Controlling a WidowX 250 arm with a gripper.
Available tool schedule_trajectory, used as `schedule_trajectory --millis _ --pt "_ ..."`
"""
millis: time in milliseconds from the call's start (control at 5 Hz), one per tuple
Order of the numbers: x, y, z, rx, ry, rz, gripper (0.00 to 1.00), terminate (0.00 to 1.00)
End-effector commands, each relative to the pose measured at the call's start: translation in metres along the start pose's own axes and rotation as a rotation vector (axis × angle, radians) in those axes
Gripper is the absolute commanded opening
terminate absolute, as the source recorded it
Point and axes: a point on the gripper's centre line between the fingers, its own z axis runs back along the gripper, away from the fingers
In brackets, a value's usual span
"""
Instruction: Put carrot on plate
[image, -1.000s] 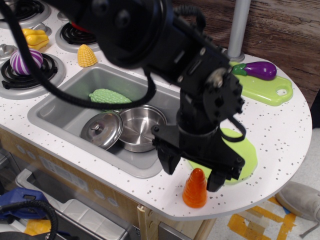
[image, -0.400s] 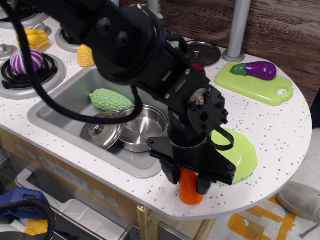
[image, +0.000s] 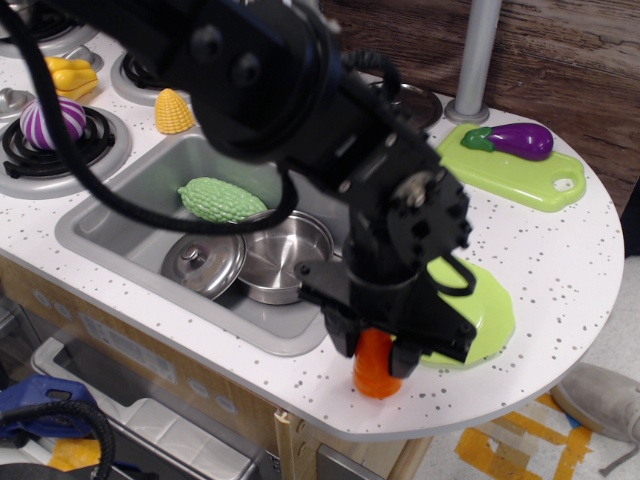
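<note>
- Only one arm shows, its gripper (image: 379, 350) closed around the one carrot (image: 376, 370) — fingers at either side.
- One plate (image: 478, 310), just right of the carrot, partly hidden behind the arm.
- Carrot: top covered by the gripper, base at the counter (image: 560, 250) — contact unclear.

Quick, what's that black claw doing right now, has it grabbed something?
Gripper: closed on the orange carrot, which stands upright near the counter's front edge, beside the green plate.
</note>
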Motion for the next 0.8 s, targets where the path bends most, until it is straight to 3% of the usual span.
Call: schedule_trajectory --millis 0,200,600 --pt "0.029 -0.005 0.031 -0.01 -0.064 -0.005 0.0 0.0" --pt "0.048 -0.009 0.033 -0.042 -0.077 -0.018 0.0 0.0" --pt "0.077 -0.02 0.014 -0.071 -0.119 -0.033 0.0 0.0"
